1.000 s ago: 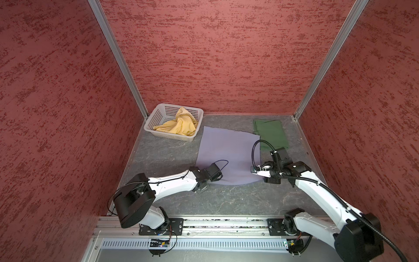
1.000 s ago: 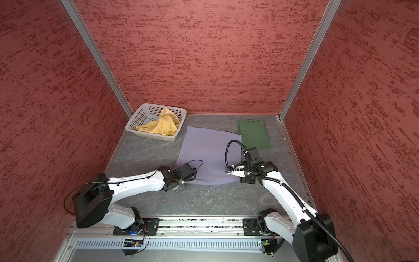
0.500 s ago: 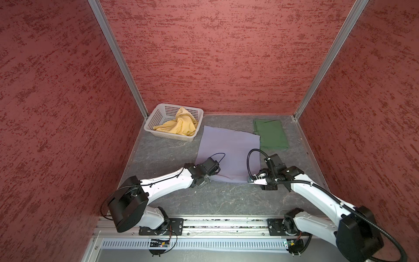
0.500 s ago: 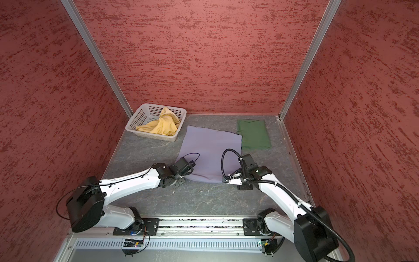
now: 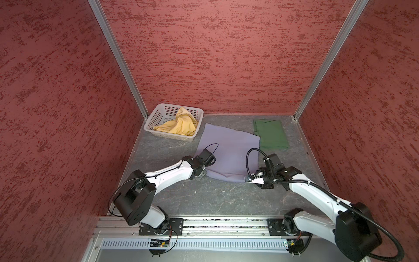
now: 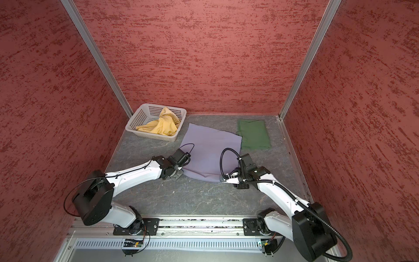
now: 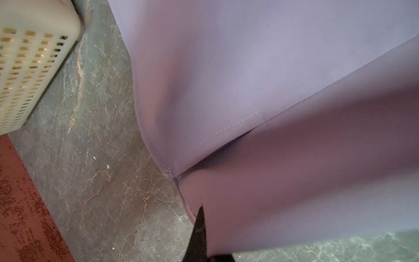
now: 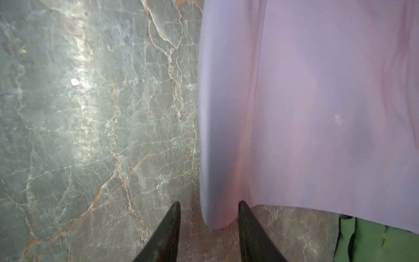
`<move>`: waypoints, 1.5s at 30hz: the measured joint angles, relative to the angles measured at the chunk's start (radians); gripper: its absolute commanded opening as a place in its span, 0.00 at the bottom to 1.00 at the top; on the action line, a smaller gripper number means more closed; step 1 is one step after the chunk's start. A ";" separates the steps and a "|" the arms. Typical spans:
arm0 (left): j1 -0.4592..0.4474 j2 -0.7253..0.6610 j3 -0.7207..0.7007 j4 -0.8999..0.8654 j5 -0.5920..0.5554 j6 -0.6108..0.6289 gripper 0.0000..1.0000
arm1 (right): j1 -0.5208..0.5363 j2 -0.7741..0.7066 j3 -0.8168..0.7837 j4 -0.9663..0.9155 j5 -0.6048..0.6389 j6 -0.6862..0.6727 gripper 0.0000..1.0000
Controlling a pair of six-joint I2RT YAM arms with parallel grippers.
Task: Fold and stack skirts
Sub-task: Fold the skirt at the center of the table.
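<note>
I'm on the top views: the pale lavender-grey cloth skirt (image 5: 229,152) lies spread mid-table on the grey marbled tabletop (image 5: 215,197). Its near edge runs between my two arms. The left gripper (image 5: 202,175) sits at the near left corner, pressed together and pinching that hem. On the left wrist camera the cloth drapes over the one black finger (image 7: 197,233) I can see. The right gripper (image 8: 209,204) is at the near right corner, jaws spread, and the skirt's rounded corner hangs in the gap between them. The dark green folded cloth skirt (image 5: 272,133) lies flat at the far right, just beside the lavender one. The mustard yellow crumpled skirt (image 5: 179,126) sits in the white perforated plastic basket (image 5: 151,122), far left
</note>
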 measured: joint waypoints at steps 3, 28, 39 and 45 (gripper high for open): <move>0.017 0.037 0.004 0.007 0.007 -0.003 0.00 | 0.003 0.026 0.000 0.002 -0.016 0.000 0.40; 0.037 0.103 0.019 0.044 0.029 -0.016 0.00 | 0.009 0.174 0.003 0.055 -0.036 0.001 0.38; 0.045 0.103 0.019 0.052 0.044 -0.015 0.00 | 0.011 0.284 0.065 0.084 0.033 -0.008 0.32; 0.050 0.102 0.017 0.064 0.051 -0.012 0.00 | 0.010 0.314 0.087 0.090 0.065 -0.029 0.21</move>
